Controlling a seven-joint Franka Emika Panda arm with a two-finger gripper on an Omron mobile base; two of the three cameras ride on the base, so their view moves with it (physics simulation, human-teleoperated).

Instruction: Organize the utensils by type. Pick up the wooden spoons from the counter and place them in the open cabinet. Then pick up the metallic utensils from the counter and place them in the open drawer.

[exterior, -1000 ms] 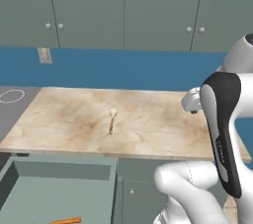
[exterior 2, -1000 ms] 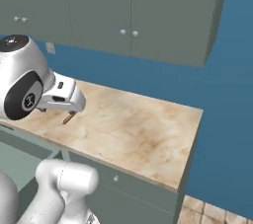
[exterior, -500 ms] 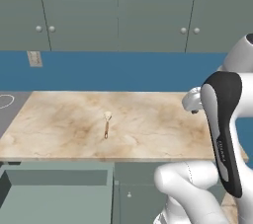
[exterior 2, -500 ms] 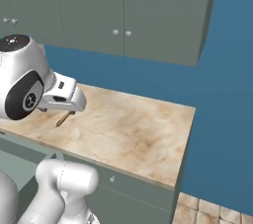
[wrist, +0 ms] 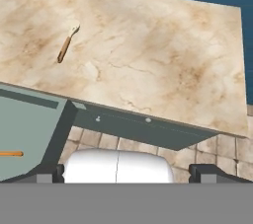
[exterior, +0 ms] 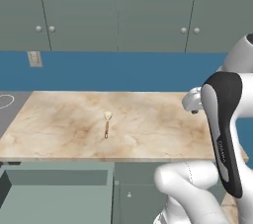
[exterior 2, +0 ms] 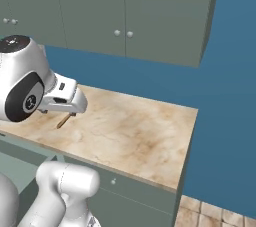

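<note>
Wooden spoon (exterior: 106, 124) lies flat on counter (exterior: 158, 129), left of centre, cream bowl toward the back wall, handle toward front edge. Drawer (exterior: 54, 196) pulled open below counter's front-left edge; orange-handled utensil (wrist: 11, 154) inside it. Jaws spread wide, nothing between them, hanging over counter's front edge.

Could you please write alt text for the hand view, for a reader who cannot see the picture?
One wooden spoon with an orange-brown handle lies alone on the beige marble counter, seen from above. Below the counter's edge a grey-green drawer stands open with a thin orange thing inside, and the open gripper has its dark fingertips at the bottom edge.
</note>
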